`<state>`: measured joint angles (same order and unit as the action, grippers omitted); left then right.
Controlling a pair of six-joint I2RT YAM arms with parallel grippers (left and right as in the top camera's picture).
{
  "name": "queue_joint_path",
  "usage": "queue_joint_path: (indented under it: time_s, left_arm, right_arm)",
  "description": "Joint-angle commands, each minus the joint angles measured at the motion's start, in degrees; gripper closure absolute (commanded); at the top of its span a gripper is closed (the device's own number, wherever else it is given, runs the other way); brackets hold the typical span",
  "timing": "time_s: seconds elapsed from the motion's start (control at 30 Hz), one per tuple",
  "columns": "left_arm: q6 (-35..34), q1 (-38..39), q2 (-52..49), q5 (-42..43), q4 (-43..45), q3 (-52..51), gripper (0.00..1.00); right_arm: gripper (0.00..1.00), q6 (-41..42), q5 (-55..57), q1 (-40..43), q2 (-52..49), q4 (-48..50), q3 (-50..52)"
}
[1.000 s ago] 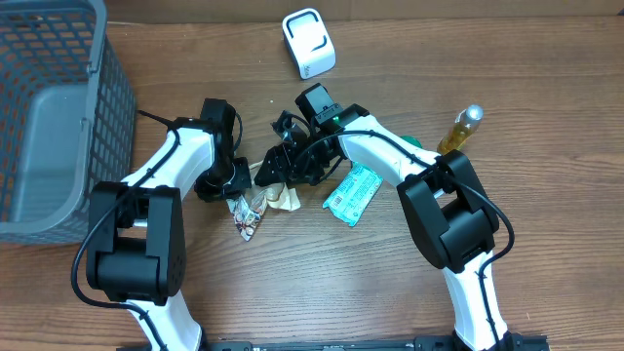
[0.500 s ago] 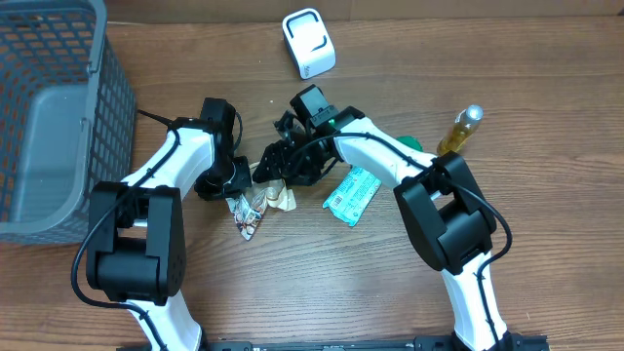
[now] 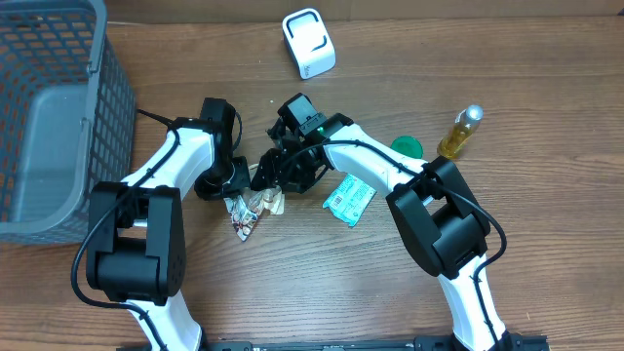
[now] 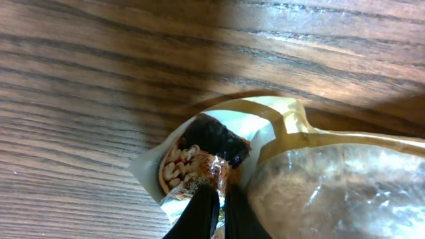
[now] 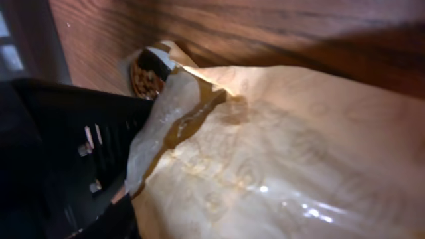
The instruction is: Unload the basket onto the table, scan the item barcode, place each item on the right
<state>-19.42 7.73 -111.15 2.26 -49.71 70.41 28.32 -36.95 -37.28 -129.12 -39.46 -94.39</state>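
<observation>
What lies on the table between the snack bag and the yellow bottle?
In the overhead view, a teal packet lies nearest the snack bag, then a green lid beside the bottle. The right arm reaches across that stretch.

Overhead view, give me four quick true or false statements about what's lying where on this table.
1. The left gripper is shut on the snack packet. True.
2. The white barcode scanner sits inside the grey basket. False: it stands on the table, well apart from the basket.
3. The amber bottle is to the right of the green lid. True.
4. The teal packet is in the basket. False: it lies on the table beside the right arm.
</observation>
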Motion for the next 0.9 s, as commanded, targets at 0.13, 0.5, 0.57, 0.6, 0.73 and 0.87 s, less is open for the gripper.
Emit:
queue_joint_path:
  time_s: [0.13, 0.5, 0.57, 0.6, 0.73, 0.87]
  left_arm:
    - [-1.0, 0.1, -0.9, 1.7, 0.9, -0.8, 0.74]
    - [0.0, -2.1, -0.7, 2.0, -7.0, 10.0, 0.71]
    - [0.6, -2.6, -0.7, 1.6, -9.0, 14.4, 0.71]
    - [1.2, -2.9, -0.7, 1.6, -9.8, 16.7, 0.70]
    - [2.1, -4.1, -0.7, -2.0, -10.9, 24.1, 0.63]
    - [2.1, -5.6, -0.7, -5.2, -10.7, 27.1, 0.48]
  right_arm:
    - [0.65, -0.1, -1.7, -2.0, -0.9, -1.8, 0.6]
    - [0.74, -3.1, 1.6, -1.6, -0.9, -3.5, 0.6]
    - [0.75, -4.3, 1.5, -1.2, -0.9, -4.3, 0.6]
    - [0.75, -4.7, 1.6, -0.9, -0.9, -4.6, 0.6]
    - [0.75, -6.4, 1.6, 0.6, -0.9, -6.6, 0.6]
    - [0.75, -9.2, 1.6, 2.1, -0.9, -8.5, 0.6]
